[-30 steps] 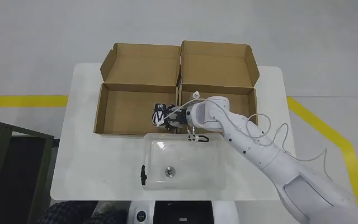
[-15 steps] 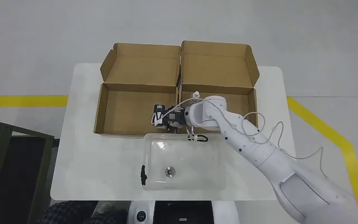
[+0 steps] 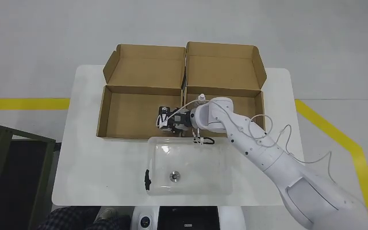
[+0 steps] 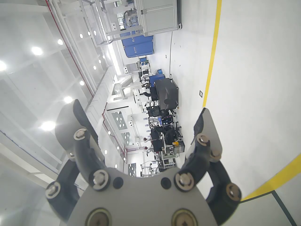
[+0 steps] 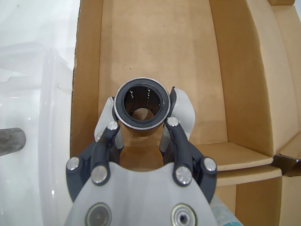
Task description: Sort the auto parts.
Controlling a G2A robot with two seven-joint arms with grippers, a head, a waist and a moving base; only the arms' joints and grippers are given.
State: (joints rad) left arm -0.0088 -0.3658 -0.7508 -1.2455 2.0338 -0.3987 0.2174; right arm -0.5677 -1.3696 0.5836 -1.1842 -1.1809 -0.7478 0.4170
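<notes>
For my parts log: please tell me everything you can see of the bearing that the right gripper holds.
The linear bearing is a short, dark hollow cylinder with a pale metallic rim and rows of small balls inside its bore. The right gripper clamps its sides with its fingers, its open end facing the wrist camera. It hangs over the bare floor of an open cardboard box.

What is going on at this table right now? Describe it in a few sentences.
The robot's right end effector is shut on a black-rimmed metal cylindrical bearing, holding it over the floor of the left-hand open brown cardboard box. The clear plastic bin nearer the robot holds a small round metal part. The left end effector is open, pointing away from the table.
</notes>
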